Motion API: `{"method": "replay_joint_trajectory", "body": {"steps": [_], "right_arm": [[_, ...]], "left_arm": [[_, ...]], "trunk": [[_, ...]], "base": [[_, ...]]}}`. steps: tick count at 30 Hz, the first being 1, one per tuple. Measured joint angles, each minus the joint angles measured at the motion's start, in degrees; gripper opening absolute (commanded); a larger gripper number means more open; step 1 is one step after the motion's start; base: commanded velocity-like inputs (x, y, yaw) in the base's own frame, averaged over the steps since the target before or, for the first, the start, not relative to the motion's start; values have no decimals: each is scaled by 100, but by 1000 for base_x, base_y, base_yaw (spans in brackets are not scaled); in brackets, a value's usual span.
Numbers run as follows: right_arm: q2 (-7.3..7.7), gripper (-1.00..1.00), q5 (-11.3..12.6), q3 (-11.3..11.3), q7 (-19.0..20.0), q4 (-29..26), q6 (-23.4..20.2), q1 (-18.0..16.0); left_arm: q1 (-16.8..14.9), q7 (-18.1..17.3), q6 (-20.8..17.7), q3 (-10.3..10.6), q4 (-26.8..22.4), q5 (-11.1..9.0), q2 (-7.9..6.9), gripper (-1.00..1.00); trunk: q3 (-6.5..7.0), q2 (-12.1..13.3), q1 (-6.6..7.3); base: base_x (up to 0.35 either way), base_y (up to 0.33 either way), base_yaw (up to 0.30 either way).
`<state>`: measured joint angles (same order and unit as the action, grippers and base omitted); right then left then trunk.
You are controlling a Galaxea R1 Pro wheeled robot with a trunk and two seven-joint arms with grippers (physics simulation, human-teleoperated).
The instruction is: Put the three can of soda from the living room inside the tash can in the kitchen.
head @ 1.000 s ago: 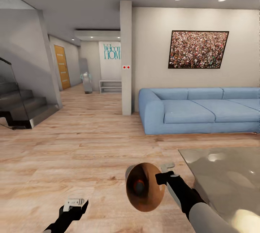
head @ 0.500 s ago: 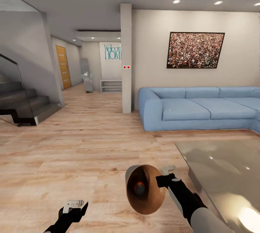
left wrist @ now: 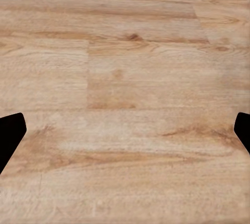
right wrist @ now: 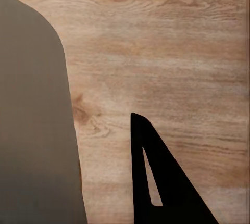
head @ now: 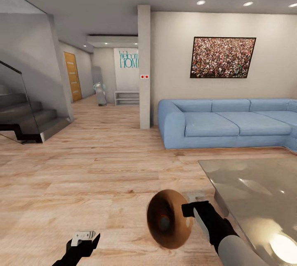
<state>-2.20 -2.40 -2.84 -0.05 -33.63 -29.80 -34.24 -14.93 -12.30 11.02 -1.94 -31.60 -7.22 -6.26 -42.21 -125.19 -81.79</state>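
R hand [head: 190,209] grips tash can [head: 169,224] rim | cans inside: unclear | L hand [head: 84,239] released

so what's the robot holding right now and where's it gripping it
The right gripper holds the trash can by its rim, tipped on its side; the left gripper holds nothing.
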Motion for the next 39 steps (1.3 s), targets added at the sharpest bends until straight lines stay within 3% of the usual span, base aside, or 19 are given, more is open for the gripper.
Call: {"method": "replay_joint_trajectory", "body": {"steps": [2,9,19,24,39], "right_arm": [[-2,-100,6,43,-3,-357,-212,-4],[27,-100,-28,53,-1,-517,-279,7],[42,-100,-9,45,33,-532,-201,102],[44,-100,4,47,54,-529,34,138],[28,-100,6,40,70,-533,208,268]], "left_arm": [[-1,0,-1,0,3,1,-5,100],[-1,-7,-13,0,-5,-6,-8,100],[-1,0,-21,0,-8,-10,2,100],[-1,0,-21,0,-5,-8,5,100],[-1,-13,-84,0,3,9,-8,100]], "trunk": [[1,0,0],[0,0,0],[0,0,0],[0,0,0],[269,600,329]], "base": [[39,0,0],[48,0,0],[3,0,0],[0,0,0],[0,0,0]]}}
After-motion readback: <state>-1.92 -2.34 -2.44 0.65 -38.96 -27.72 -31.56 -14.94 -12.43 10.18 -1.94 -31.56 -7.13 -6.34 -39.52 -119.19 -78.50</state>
